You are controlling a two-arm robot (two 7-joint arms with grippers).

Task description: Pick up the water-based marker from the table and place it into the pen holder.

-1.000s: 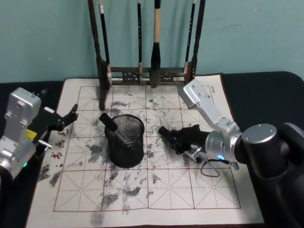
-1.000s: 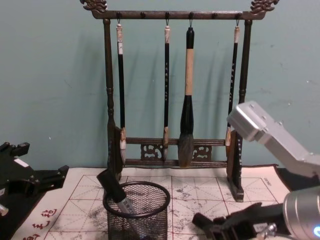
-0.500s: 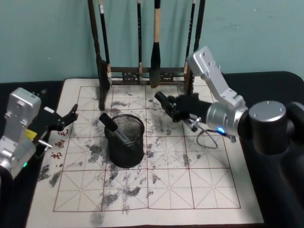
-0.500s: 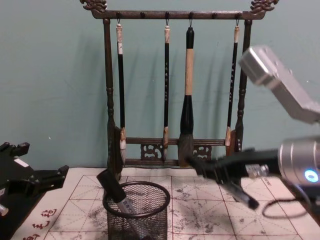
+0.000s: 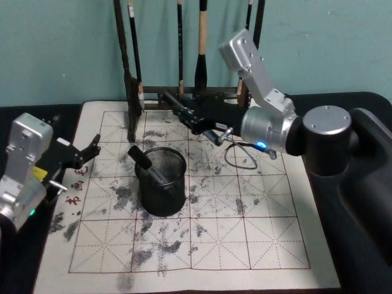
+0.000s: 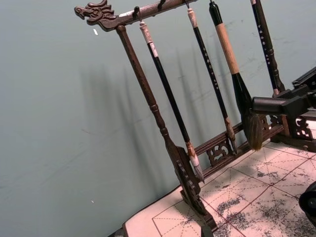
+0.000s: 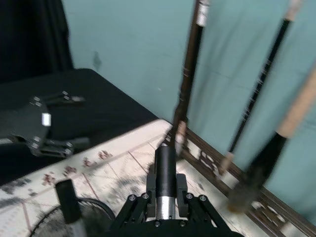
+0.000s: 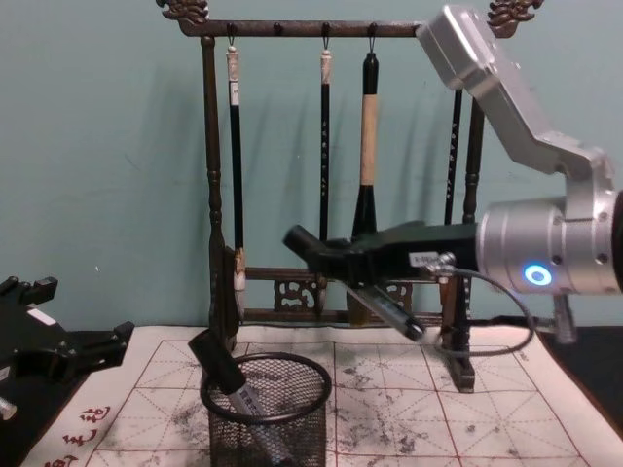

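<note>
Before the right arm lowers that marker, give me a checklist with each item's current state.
1. Grip: right end effector shut on the marker: ok.
2. Height: marker above the pen holder rim: ok.
3. Alignment: marker right of the opening, near the brush rack: not ok.
4. Tilt: marker slanted, not upright: not ok.
5. Room: one other marker leans inside, space beside it: ok.
6. Left end effector parked at the mat's left edge: ok.

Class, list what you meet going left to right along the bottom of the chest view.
The left gripper, open → pen holder → brush rack's right foot. Higher up, the right gripper grips the marker.
</note>
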